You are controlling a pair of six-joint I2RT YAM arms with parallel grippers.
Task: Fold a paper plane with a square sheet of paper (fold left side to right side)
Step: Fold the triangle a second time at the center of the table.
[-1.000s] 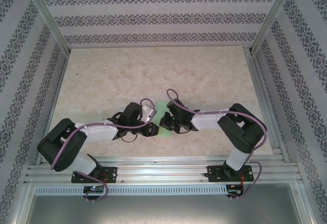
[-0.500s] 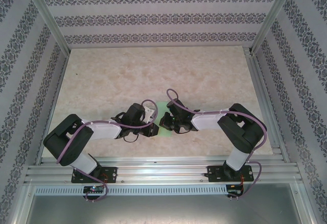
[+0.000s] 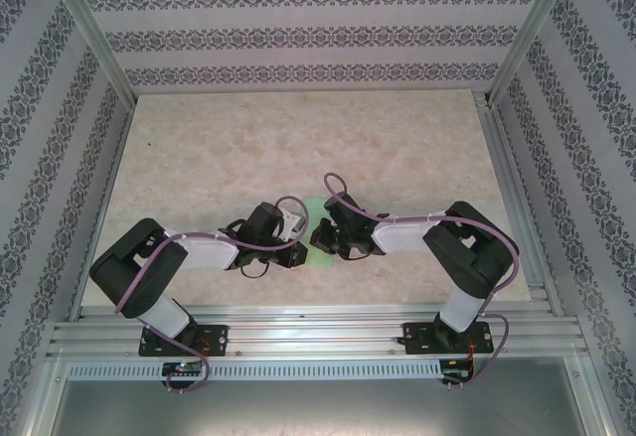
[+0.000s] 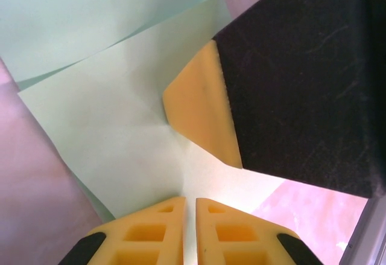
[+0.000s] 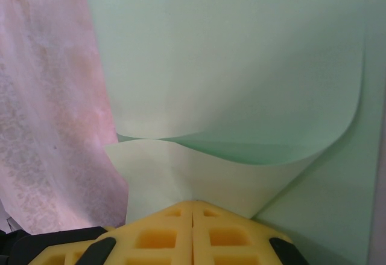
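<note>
The square sheet of paper (image 3: 316, 205) is light mint green and lies at the table's middle between my two grippers, mostly covered by them. In the left wrist view the sheet (image 4: 108, 114) is doubled over, an upper layer lifted above a lower one. My left gripper (image 4: 189, 207) (image 3: 298, 249) is almost shut on the paper, which runs into the thin slit between its yellow fingers. The right gripper's yellow finger (image 4: 199, 108) presses on the sheet just ahead. My right gripper (image 5: 192, 204) (image 3: 318, 237) is shut on the curled sheet (image 5: 229, 66), whose fold bows upward.
The marble-patterned table (image 3: 298, 138) spreads out behind and to both sides of the grippers. Patterned walls enclose it. Aluminium rails run along the front (image 3: 318, 332) and the right side (image 3: 507, 188).
The left arm's elbow and wrist have swung to the right, bringing the arm closer to the right gripper. The right arm and the paper look unchanged.
</note>
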